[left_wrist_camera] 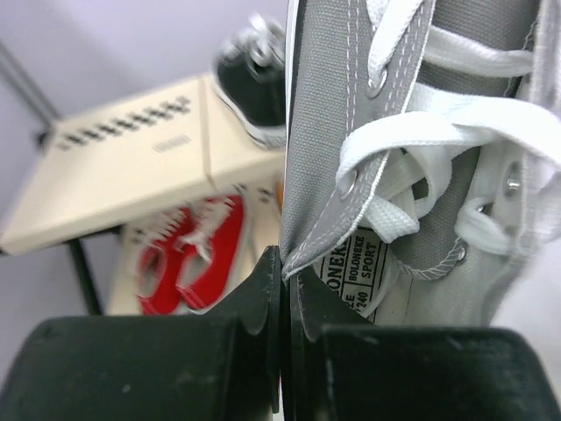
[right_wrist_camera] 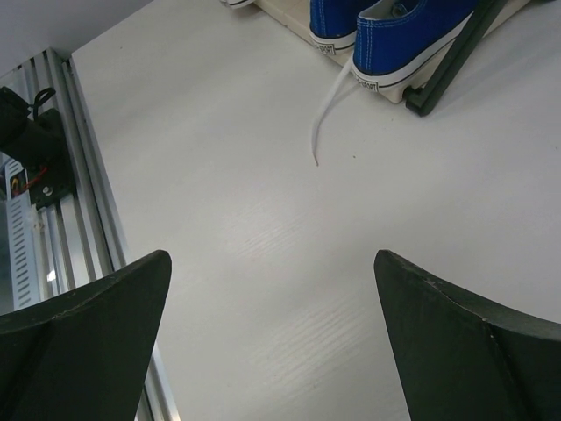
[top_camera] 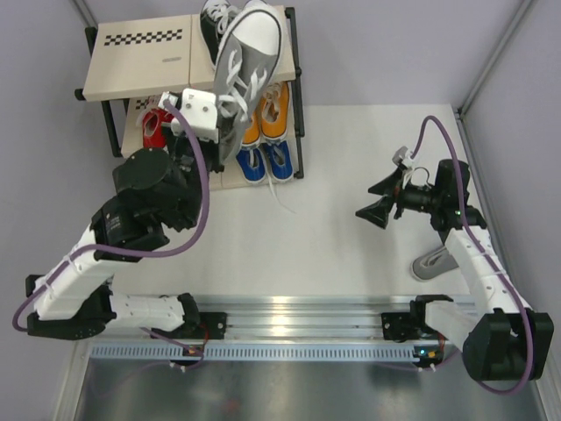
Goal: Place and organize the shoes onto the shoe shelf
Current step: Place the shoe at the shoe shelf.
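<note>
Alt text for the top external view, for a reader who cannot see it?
The left end effector holds a grey shoe over the top board of the shelf, beside a black shoe. On lower tiers sit red shoes, orange shoes and blue shoes. The right end effector hangs open over the table.

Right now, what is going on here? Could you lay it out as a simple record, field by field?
left gripper: shut on a grey sneaker, holding it above the shoe shelf
right gripper: open, empty, over the table
top board: black sneaker at the right end
lower boards: red pair, orange pair, blue pair
off the shelf: second grey sneaker, on the table beside the right arm
</note>
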Motion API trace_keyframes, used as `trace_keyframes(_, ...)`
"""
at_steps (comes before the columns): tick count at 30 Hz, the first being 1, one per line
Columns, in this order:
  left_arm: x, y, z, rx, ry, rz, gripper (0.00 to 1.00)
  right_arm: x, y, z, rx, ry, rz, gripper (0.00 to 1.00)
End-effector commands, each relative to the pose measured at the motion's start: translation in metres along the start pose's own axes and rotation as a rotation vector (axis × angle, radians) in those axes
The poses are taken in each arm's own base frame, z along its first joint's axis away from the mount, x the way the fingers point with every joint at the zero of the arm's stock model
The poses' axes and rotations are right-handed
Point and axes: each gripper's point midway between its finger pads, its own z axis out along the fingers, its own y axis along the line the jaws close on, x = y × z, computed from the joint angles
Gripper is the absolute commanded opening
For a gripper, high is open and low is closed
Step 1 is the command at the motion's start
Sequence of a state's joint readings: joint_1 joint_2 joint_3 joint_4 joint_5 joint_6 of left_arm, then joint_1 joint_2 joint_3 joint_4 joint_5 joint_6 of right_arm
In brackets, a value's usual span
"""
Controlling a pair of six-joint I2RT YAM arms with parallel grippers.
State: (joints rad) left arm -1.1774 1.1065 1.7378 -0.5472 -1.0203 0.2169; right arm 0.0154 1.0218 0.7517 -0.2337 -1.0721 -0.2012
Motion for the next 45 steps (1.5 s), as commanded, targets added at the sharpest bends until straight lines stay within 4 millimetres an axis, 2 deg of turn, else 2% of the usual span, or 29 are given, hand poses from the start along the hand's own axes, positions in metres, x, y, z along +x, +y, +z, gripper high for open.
trace_keyframes(1, -0.069, 0.065, -0.007, -0.249, -0.140, 0.012, 0.00, -0.020, 0.001, -0.004, 0.005, -0.032, -0.082, 0.99)
trace_keyframes(2, -0.089, 0.079, -0.012, -0.279, -0.191, -0.069, 0.00, -0.020, 0.001, -0.004, 0.003, -0.031, -0.083, 0.99)
trace_keyframes(3, -0.096, 0.081, -0.013, -0.285, -0.205, -0.067, 0.00, -0.021, 0.001, -0.005, 0.005, -0.031, -0.084, 0.99)
trace_keyframes(4, -0.102, 0.077, -0.009, -0.286, -0.207, -0.037, 0.00, -0.021, 0.002, -0.005, 0.003, -0.031, -0.081, 1.00)
trace_keyframes(6, -0.121, 0.085, -0.010, -0.300, -0.227, -0.046, 0.00, -0.021, 0.002, -0.005, 0.003, -0.031, -0.084, 0.99)
trace_keyframes(7, -0.123, 0.071, -0.001, -0.301, -0.214, 0.013, 0.00, -0.021, 0.002, -0.005, 0.003, -0.029, -0.081, 0.99)
trace_keyframes(8, -0.133, 0.077, -0.003, -0.308, -0.232, -0.004, 0.00, -0.021, 0.002, -0.005, 0.003, -0.029, -0.083, 1.00)
trace_keyframes(9, -0.135, 0.073, 0.002, -0.302, -0.228, 0.031, 0.00, -0.021, 0.002, -0.005, 0.001, -0.027, -0.082, 1.00)
trace_keyframes(10, -0.131, 0.066, 0.017, -0.316, -0.215, 0.045, 0.00, -0.021, 0.002, -0.005, 0.002, -0.028, -0.082, 0.99)
trace_keyframes(12, -0.132, 0.069, 0.031, -0.280, -0.220, 0.073, 0.00, -0.023, 0.003, -0.006, 0.003, -0.029, -0.084, 0.99)
trace_keyframes(13, -0.124, 0.085, 0.049, -0.347, -0.206, 0.028, 0.00, -0.022, 0.004, -0.006, 0.001, -0.029, -0.083, 0.99)
trace_keyframes(15, -0.117, 0.097, 0.067, -0.366, -0.209, 0.027, 0.00, -0.022, 0.004, -0.006, 0.000, -0.030, -0.084, 0.99)
trace_keyframes(16, -0.106, 0.113, 0.079, -0.414, -0.187, 0.012, 0.00, -0.023, 0.005, -0.006, -0.002, -0.031, -0.086, 0.99)
trace_keyframes(17, -0.103, 0.118, 0.086, -0.424, -0.185, 0.006, 0.00, -0.023, 0.005, -0.006, -0.003, -0.030, -0.084, 0.99)
trace_keyframes(18, -0.097, 0.136, 0.094, -0.468, -0.176, 0.006, 0.00, -0.022, 0.005, -0.006, -0.005, -0.030, -0.082, 0.99)
trace_keyframes(19, -0.092, 0.133, 0.107, -0.429, -0.177, -0.021, 0.00, -0.022, 0.006, -0.006, -0.008, -0.030, -0.080, 0.99)
trace_keyframes(20, -0.088, 0.141, 0.112, -0.432, -0.176, -0.032, 0.00, -0.022, 0.007, -0.006, -0.013, -0.031, -0.077, 1.00)
trace_keyframes(21, -0.081, 0.166, 0.115, -0.486, -0.167, -0.035, 0.00, -0.021, 0.007, -0.006, -0.015, -0.029, -0.073, 0.99)
trace_keyframes(22, -0.077, 0.166, 0.125, -0.444, -0.174, -0.071, 0.00, -0.021, 0.007, -0.006, -0.017, -0.028, -0.070, 0.99)
trace_keyframes(23, -0.068, 0.177, 0.130, -0.454, -0.157, -0.076, 0.00, -0.020, 0.008, -0.006, -0.022, -0.027, -0.066, 1.00)
trace_keyframes(24, -0.063, 0.201, 0.128, -0.502, -0.160, -0.100, 0.00, -0.019, 0.008, -0.005, -0.022, -0.027, -0.066, 0.99)
trace_keyframes(26, -0.046, 0.211, 0.139, -0.481, -0.135, -0.112, 0.00, -0.018, 0.006, -0.005, -0.023, -0.022, -0.058, 0.99)
trace_keyframes(27, -0.039, 0.229, 0.138, -0.515, -0.125, -0.120, 0.00, -0.016, 0.006, -0.004, -0.024, -0.018, -0.052, 1.00)
trace_keyframes(29, -0.023, 0.232, 0.151, -0.472, -0.101, -0.147, 0.00, -0.015, 0.005, -0.003, -0.024, -0.014, -0.045, 0.99)
trace_keyframes(30, -0.014, 0.247, 0.153, -0.502, -0.089, -0.180, 0.00, -0.014, 0.004, -0.003, -0.025, -0.011, -0.044, 0.99)
trace_keyframes(33, 0.001, 0.253, 0.164, -0.496, -0.056, -0.196, 0.00, -0.011, 0.003, -0.002, -0.027, -0.002, -0.038, 0.99)
trace_keyframes(41, 0.026, 0.266, 0.184, -0.525, -0.011, -0.221, 0.02, -0.010, -0.008, -0.007, 0.011, -0.002, -0.025, 0.99)
trace_keyframes(44, 0.032, 0.264, 0.190, -0.511, 0.000, -0.232, 0.11, -0.010, -0.009, -0.008, 0.016, -0.003, -0.026, 0.99)
trace_keyframes(45, 0.034, 0.264, 0.191, -0.511, 0.003, -0.235, 0.21, -0.010, -0.009, -0.008, 0.016, -0.003, -0.026, 0.99)
